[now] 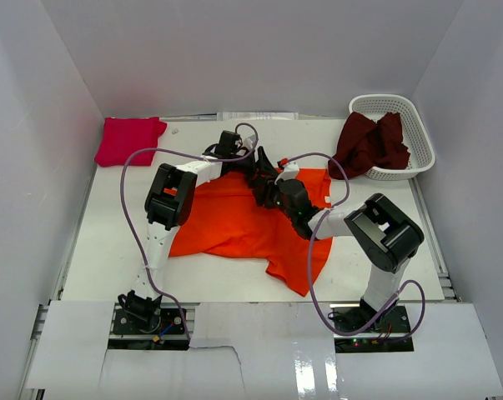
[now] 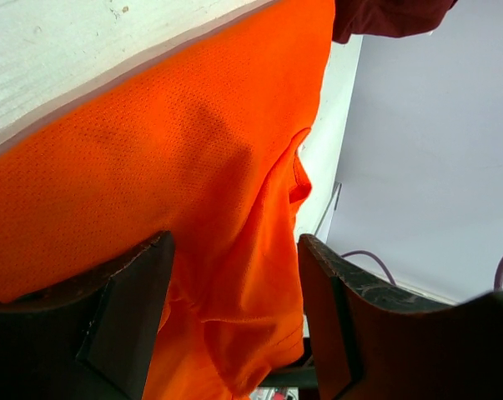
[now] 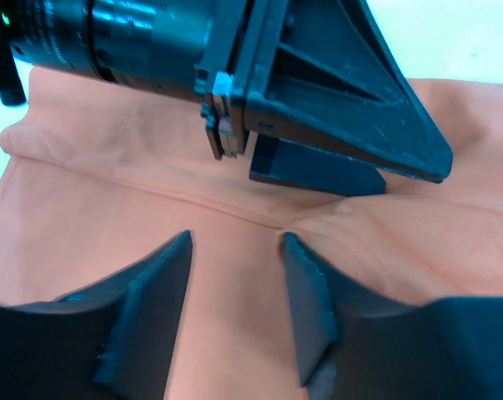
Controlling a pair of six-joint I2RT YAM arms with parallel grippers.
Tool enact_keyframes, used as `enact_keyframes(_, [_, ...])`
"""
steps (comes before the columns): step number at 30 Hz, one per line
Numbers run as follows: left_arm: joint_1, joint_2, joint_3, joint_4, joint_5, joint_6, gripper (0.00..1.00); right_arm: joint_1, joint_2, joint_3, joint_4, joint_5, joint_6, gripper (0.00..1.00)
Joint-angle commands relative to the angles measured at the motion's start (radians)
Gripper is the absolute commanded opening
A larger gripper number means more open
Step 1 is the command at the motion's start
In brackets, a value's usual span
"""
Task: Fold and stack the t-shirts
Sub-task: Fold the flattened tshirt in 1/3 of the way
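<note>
Orange t-shirt [image 1: 234, 225] is spread flat mid-table, near corner rumpled. Jaw states are shown by wrist views only: right gripper [image 3: 237, 242] is parted over a seam ridge, nothing gripped. Left gripper [image 2: 234, 246] is parted wide, a cloth fold lying loose between. Shown overhead only: magenta t-shirt [image 1: 130, 139], folded, far left. Maroon t-shirt [image 1: 372, 143] is bunched in basket [image 1: 424, 146], far right.
</note>
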Motion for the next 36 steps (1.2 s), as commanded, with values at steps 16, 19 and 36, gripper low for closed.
enact_keyframes(16, [-0.002, -0.063, -0.006, -0.045, -0.034, 0.028, 0.73, -0.041, -0.188, 0.006, -0.264, -0.074, 0.123, 0.71])
enact_keyframes(19, [-0.002, -0.063, -0.009, -0.041, -0.034, 0.023, 0.73, -0.052, -0.286, -0.037, -0.331, -0.040, 0.100, 0.72])
enact_keyframes(36, [-0.004, -0.055, -0.010, -0.022, -0.028, 0.014, 0.73, -0.427, -0.438, -0.156, -0.618, -0.489, 0.282, 0.68])
